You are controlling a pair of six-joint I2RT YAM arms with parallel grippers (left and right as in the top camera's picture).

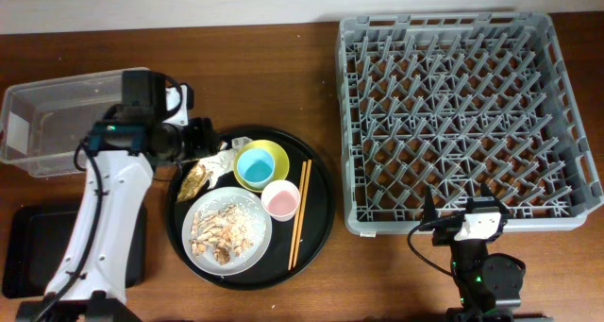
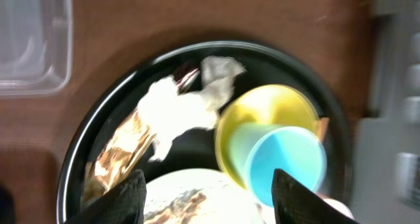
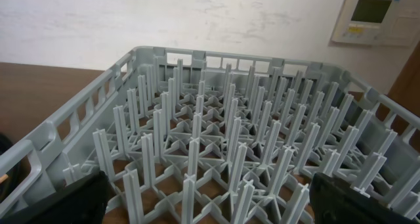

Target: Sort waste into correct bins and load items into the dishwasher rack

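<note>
— Is this rig in a kitchen?

— I'd say not. From my station it looks like an office-type test room. There's a brown wooden table [image 1: 274, 67] up against a plain white wall [image 3: 164, 17], which has a control panel [image 3: 374, 15] with a small screen (thermostat style, I can't read it).

— And the grey dishwasher rack [image 1: 453, 124]?

— It stands on the bare tabletop beside a round black tray [image 1: 319, 223].
</note>
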